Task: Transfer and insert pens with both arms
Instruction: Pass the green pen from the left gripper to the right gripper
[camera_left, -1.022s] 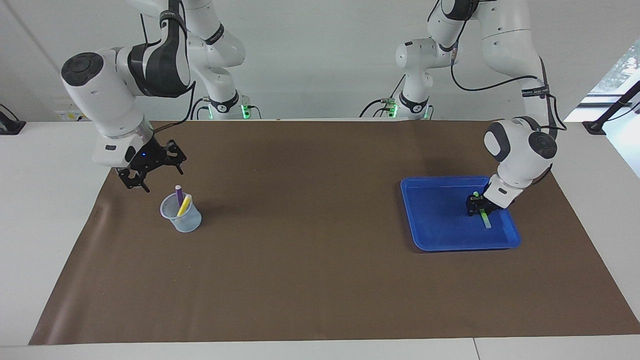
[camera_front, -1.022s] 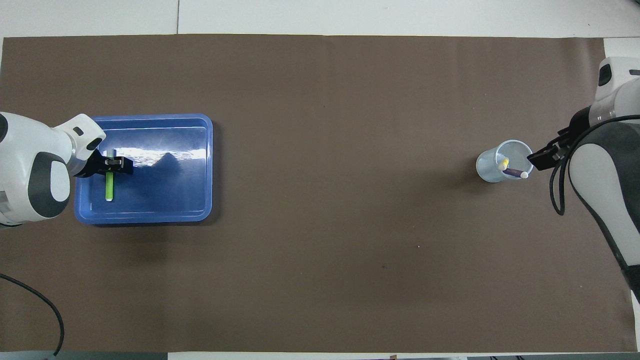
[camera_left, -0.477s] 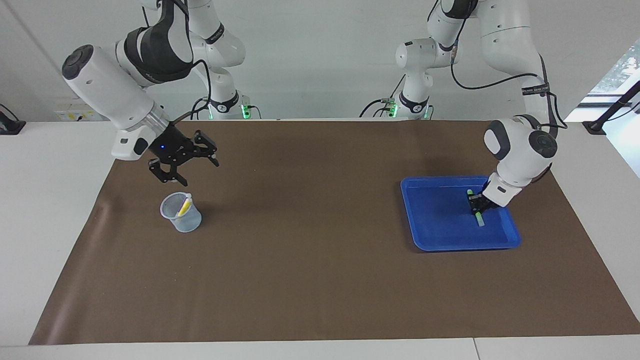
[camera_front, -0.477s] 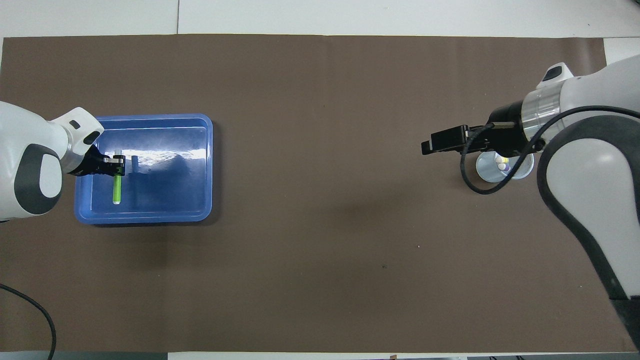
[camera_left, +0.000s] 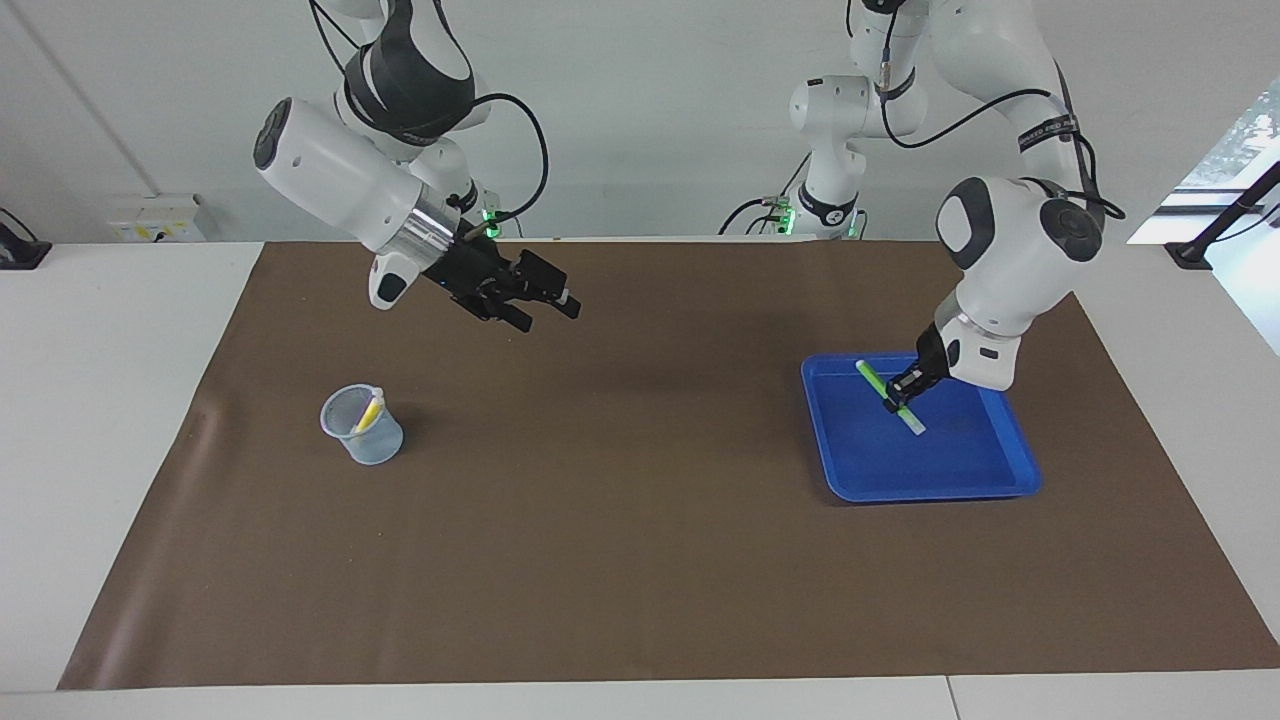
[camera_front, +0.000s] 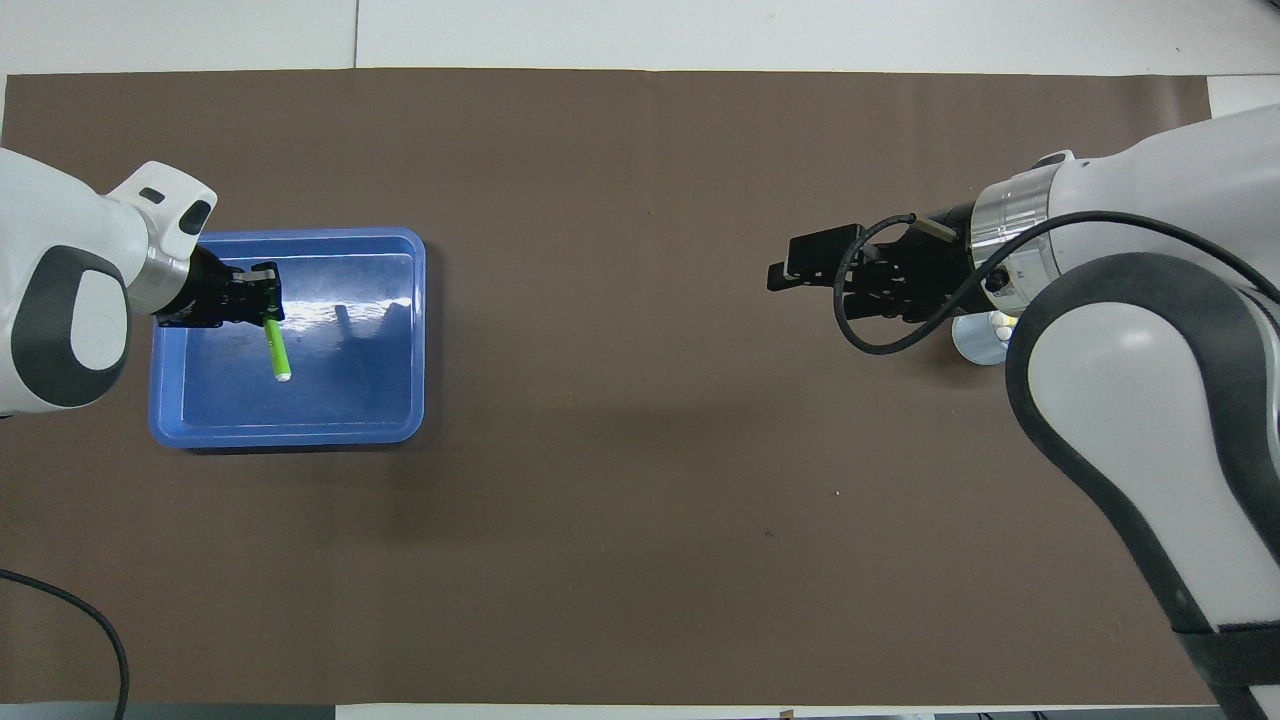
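The green pen (camera_left: 872, 377) (camera_front: 275, 350) is gripped by the left jaws, which are closed tight around its shaft near the middle. The pen is held on a slant: its pale end points down below the jaws and its green end sticks out above them. Straight beneath these jaws the blue tray (camera_left: 930, 494) (camera_front: 300, 437) is seen, with nothing else in it. The pale tip appears to be lifted clear of the tray floor, though that is judged only from the separate shadow. The left arm (camera_left: 1010, 250) is therefore the arm carrying the task's thing. The right jaws, on the right arm (camera_left: 340, 190), are held wide apart and empty, raised over the brown mat (camera_left: 640, 560) that covers the tabletop (camera_left: 100, 420). From the left jaws they lie well apart, toward the right arm's end. The coming move is judged to turn on that gap: the pen's slanted long axis will have to be presented across the open right jaws for a handover. Below the right jaws, and back toward their own arm's end, the pale mesh cup (camera_left: 362, 436) is stood on the mat. The yellow pen (camera_left: 370, 410) is leaned inside it; the purple pen cannot be made out. No brand, label or writing can be read anywhere.
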